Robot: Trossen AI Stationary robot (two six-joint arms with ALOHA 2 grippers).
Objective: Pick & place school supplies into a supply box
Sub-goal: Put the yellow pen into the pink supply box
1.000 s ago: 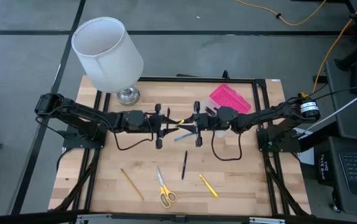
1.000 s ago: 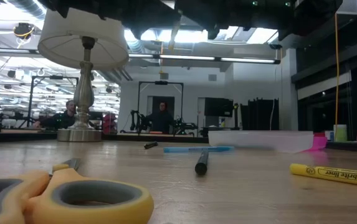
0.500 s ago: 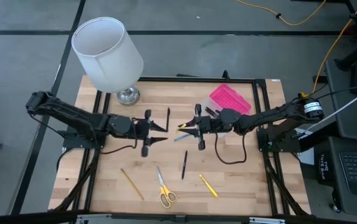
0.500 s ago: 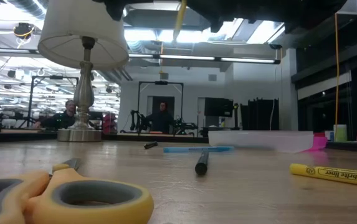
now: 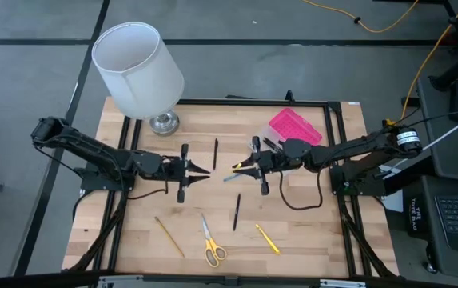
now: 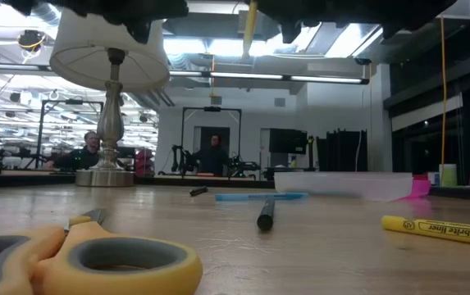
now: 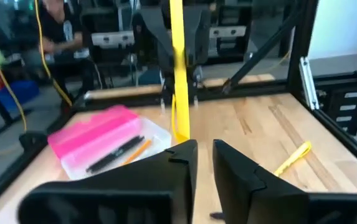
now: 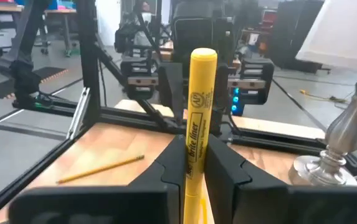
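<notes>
Yellow highlighter is clamped upright in my right gripper, mid-table, above the wood. Left gripper nearly shut, empty, just opposite — keep it clear. Swing to the open pink box behind — lower, release flat.

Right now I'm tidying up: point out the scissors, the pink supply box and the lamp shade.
scissors point(image 5: 210, 245): high view, at the pivot above the handles.
pink supply box point(image 5: 296, 128): high view, middle of lid.
lamp shade point(image 5: 137, 70): high view, outer wall.

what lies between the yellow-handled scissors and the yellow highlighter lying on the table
In the high view, the lower end of a thin black pen sits between the yellow-handled scissors and the yellow highlighter; otherwise bare wooden tabletop.
</notes>
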